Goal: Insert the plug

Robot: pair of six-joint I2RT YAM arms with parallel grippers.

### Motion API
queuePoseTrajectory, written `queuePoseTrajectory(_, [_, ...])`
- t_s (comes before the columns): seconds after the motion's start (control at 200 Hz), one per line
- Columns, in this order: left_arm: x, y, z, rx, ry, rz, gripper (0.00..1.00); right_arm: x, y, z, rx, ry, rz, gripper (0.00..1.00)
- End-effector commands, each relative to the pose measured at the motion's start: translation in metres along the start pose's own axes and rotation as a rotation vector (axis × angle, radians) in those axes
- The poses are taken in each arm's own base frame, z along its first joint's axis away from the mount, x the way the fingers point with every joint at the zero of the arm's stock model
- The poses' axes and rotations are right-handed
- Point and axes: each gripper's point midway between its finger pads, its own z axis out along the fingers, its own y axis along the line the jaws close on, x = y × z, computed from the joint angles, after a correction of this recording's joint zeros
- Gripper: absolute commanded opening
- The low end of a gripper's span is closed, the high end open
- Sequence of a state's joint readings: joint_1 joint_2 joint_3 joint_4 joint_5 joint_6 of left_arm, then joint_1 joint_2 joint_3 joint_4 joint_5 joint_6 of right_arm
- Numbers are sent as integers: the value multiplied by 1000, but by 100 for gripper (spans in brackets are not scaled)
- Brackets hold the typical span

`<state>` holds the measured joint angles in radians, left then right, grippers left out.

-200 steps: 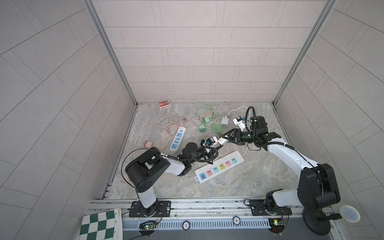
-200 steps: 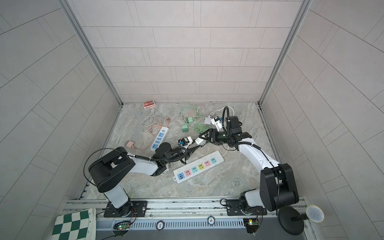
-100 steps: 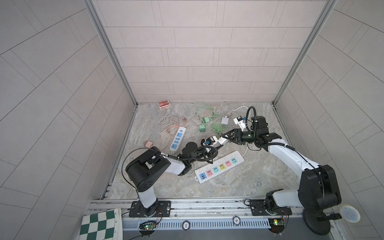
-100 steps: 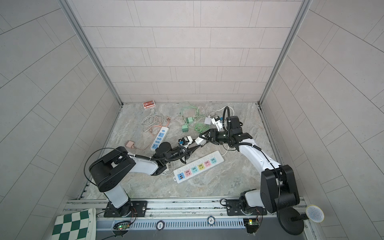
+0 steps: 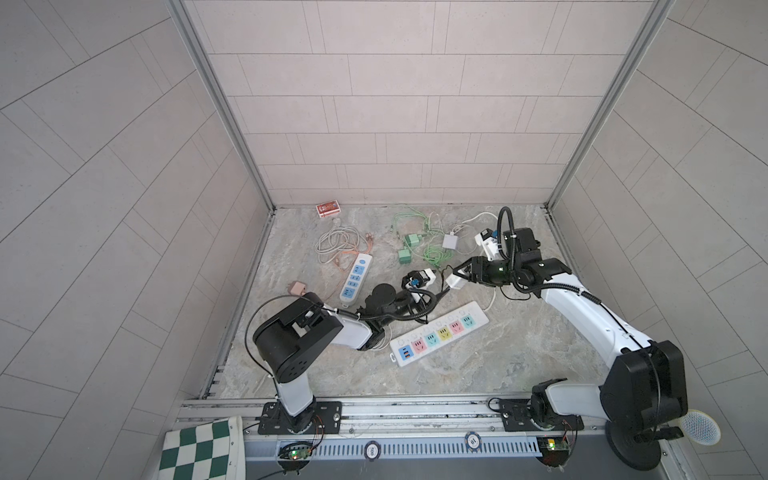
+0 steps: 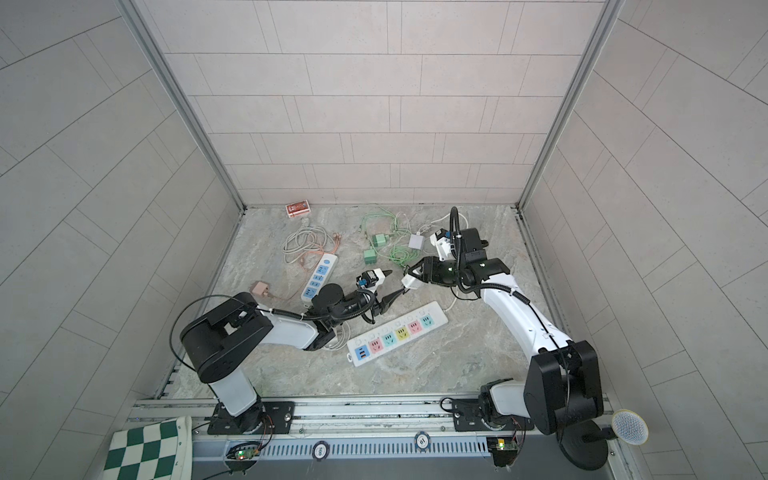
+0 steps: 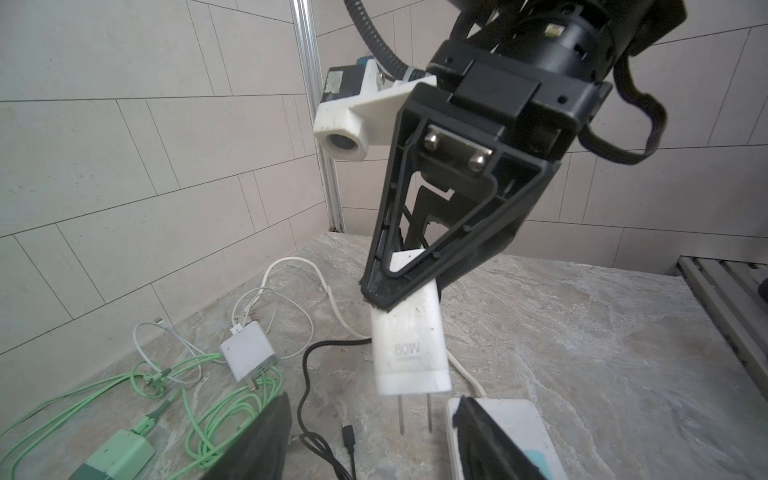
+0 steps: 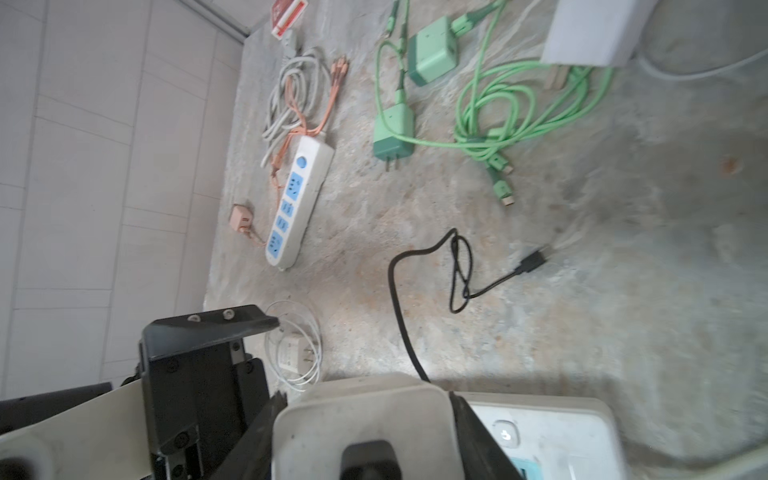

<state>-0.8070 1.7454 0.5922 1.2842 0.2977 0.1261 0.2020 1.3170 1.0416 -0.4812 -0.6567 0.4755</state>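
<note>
Looks like handoff stage, pre-insert. Pinched in right claw (image 7: 405,286) by its upper half: plug (image 7: 409,353), white 80W brick, prongs (image 7: 415,415) straight down, prob for a clean vertical drop into a socket. Held off the desk (image 5: 519,365), near its middle, just beside the rear-right end of the pastel power strip (image 5: 440,332). Not over a socket yet. Black cable (image 8: 399,291) seated in brick's back, trailing loose over the desk, no tension visible.

Left claw (image 6: 392,283) spread, empty, low beside the plug. Contact w/ a fingertip: can't tell. Likely parked there after steadying the brick for the regrip. Strip lying flat, diagonal btw desk middle & front edge, sockets up, all free afaict.

Vs 1 s ago: left claw then pressed together at the plug, now spread. Right claw narrowed onto the body. Right arm shifted right, away from left claw; left arm and strip nearly still.

Next, imo: shift over a 2-pin slot, align prongs, push down. Might need left claw to pin the strip vs sliding.
</note>
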Motion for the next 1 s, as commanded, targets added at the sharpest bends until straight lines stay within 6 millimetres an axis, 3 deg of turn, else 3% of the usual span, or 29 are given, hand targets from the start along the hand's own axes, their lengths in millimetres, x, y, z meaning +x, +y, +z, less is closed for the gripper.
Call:
queuePoseTrajectory(0.0, [-12, 11, -14, -69, -38, 5, 70, -15, -10, -18, 133, -53, -76, 36])
queuePoseTrajectory(0.25, [2, 41, -68, -299, 111, -61, 69, -9, -43, -35, 367, -36, -153, 36])
queuePoseTrajectory(0.415, [30, 49, -97, -372, 460, -116, 63, 13, -59, -29, 423, 22, -153, 36])
queuePoseTrajectory(0.575, [39, 50, -128, -443, 521, -171, 62, 37, -63, -19, 432, 75, -137, 36])
queuePoseTrajectory(0.706, [51, 46, -139, -460, 516, -230, 62, 55, -62, -14, 419, 105, -147, 36])
queuePoseTrajectory(0.996, [73, 36, -136, -421, 571, -275, 60, 74, -76, -16, 466, 106, -122, 35])
